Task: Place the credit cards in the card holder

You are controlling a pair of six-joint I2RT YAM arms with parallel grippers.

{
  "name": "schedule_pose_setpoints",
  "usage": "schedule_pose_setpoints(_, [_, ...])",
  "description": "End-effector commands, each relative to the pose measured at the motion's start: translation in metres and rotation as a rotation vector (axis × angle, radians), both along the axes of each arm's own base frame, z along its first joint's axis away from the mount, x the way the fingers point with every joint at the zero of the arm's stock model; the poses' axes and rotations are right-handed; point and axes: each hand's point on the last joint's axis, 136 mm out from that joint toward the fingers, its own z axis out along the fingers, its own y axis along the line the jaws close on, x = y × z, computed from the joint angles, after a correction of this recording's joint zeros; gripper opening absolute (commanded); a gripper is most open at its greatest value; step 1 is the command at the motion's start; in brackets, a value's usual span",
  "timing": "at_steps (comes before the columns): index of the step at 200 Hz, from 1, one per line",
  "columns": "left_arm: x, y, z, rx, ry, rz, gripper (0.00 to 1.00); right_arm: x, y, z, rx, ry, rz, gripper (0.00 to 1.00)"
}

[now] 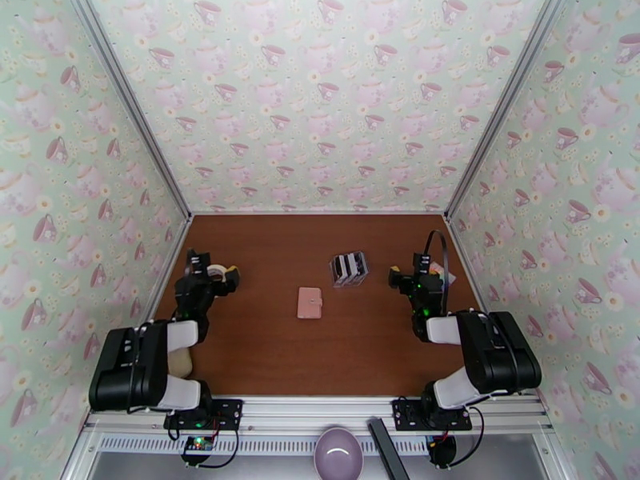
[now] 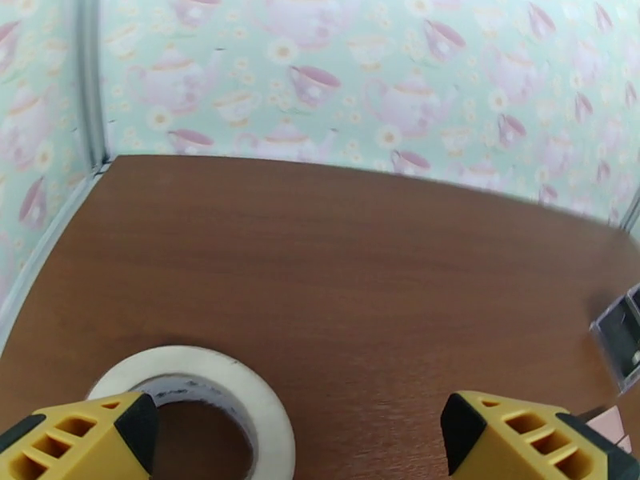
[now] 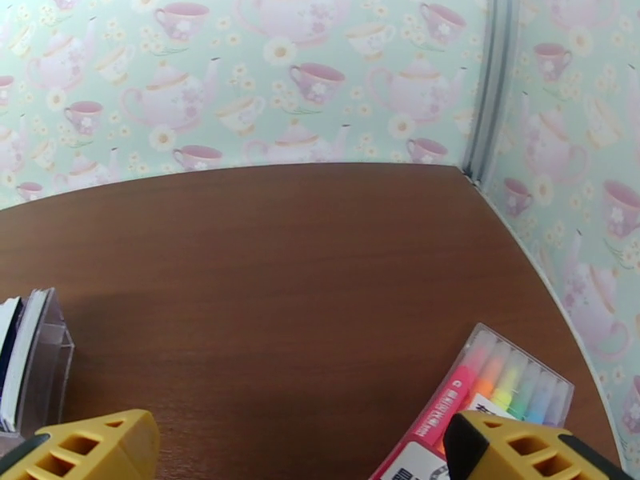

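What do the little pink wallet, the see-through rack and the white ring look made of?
The pink wallet: matte and soft-looking, probably faux leather, though it is too small to be sure. The rack: clear hard plastic, its glossy walls showing the cards inside. The white ring: likely a roll of paper tape, with a matte surface.

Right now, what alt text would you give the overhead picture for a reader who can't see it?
A closed pink card holder lies centred on a brown table, a clear rack of black-and-white cards behind it to the right. Two robot arms flank them, tools open: the left tool over a tape roll, the right tool by a marker pack.
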Motion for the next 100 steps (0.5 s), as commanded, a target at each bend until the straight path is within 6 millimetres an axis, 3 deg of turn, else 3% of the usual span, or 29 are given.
schedule_pose_setpoints(1, [0.0018,0.0025,-0.0069,0.068,-0.045,0.037,1.0,0.007,0.0076,0.0091,0.035,-0.029,0.042,1.0])
schedule_pose_setpoints(63, [0.0014,0.0037,-0.0081,0.079,-0.013,0.046,1.0,0.0062,0.0004,0.0099,0.032,-0.035,-0.001,1.0])
schedule_pose_setpoints(100, [0.0019,0.0032,-0.0085,0.083,-0.012,0.05,1.0,0.0065,0.0061,0.0094,0.03,-0.032,0.033,1.0])
